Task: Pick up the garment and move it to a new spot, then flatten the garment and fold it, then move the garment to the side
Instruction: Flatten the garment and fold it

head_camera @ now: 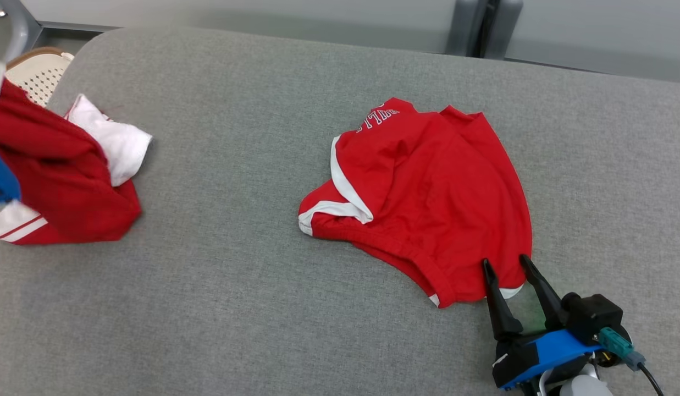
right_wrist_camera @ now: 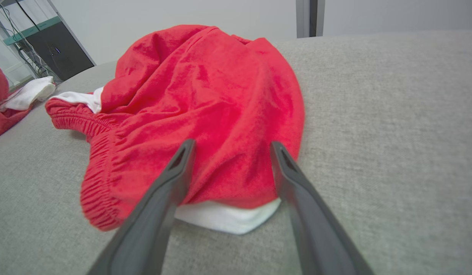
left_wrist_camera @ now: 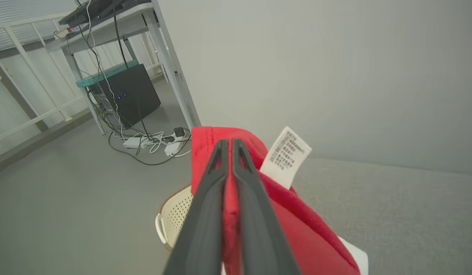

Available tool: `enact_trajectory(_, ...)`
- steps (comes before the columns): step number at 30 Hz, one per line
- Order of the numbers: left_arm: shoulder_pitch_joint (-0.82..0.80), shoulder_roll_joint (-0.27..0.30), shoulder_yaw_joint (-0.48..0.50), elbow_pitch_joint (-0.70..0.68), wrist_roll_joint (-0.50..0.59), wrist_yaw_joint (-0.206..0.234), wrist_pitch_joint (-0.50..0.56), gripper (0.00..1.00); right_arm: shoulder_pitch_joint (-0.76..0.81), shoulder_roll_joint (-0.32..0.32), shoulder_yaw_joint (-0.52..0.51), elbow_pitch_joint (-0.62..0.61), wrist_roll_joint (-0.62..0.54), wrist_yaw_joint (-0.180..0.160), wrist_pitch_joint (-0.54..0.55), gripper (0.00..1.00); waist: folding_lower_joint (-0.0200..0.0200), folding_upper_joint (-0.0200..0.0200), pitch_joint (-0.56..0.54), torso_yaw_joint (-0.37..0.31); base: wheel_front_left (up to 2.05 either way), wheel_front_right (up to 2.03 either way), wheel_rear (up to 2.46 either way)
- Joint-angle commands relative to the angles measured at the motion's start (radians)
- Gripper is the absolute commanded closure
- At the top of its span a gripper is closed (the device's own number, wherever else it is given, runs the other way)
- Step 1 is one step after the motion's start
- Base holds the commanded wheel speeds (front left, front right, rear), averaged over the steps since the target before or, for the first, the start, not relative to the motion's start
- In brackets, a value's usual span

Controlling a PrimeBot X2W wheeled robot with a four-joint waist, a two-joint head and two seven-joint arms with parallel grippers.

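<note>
Centrally, red shorts point(head_camera: 427, 187) with white trim lie crumpled on the grey padded surface point(head_camera: 235, 308). My right pincer point(head_camera: 504, 262) stands open, its two fingertips at the shorts' near right hem, where a white lining shows. At the left edge, my left pincer point(left_wrist_camera: 230, 143) is clamped on a second red-and-white garment point(head_camera: 59, 170), its care label point(left_wrist_camera: 287, 156) upright, near a cream perforated basket point(head_camera: 40, 74).

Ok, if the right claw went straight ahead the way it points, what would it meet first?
The red shorts. The right claw is open, and the near hem with its white trim lies between its fingers, so it would likely meet that at once.
</note>
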Motion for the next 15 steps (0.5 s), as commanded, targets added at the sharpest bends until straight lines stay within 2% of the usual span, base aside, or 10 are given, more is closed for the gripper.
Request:
enact_trajectory(1,0.034,-0.013,0.015,0.036,-0.024,0.0,-0.001,0.0,-0.015,-0.002,0.002,0.003,-0.008,0.0,-0.001,0.0,-0.0001,0.0,0.005,-0.005,0.0,0.0,0.0)
enact_trajectory(6,0.051,-0.032,0.012,0.066,-0.016,-0.001,-0.069,0.0,-0.022,-0.002,-0.01,0.008,-0.014,0.0,-0.001,0.0,-0.0001,0.0,-0.001,-0.018,0.0,0.0,0.0)
enact_trajectory(15,0.052,-0.102,-0.003,-0.066,0.051,-0.024,-0.097,0.0,0.008,-0.002,-0.031,0.004,0.001,0.0,-0.001,0.0,-0.0001,0.0,-0.07,-0.05,0.0,0.0,0.0)
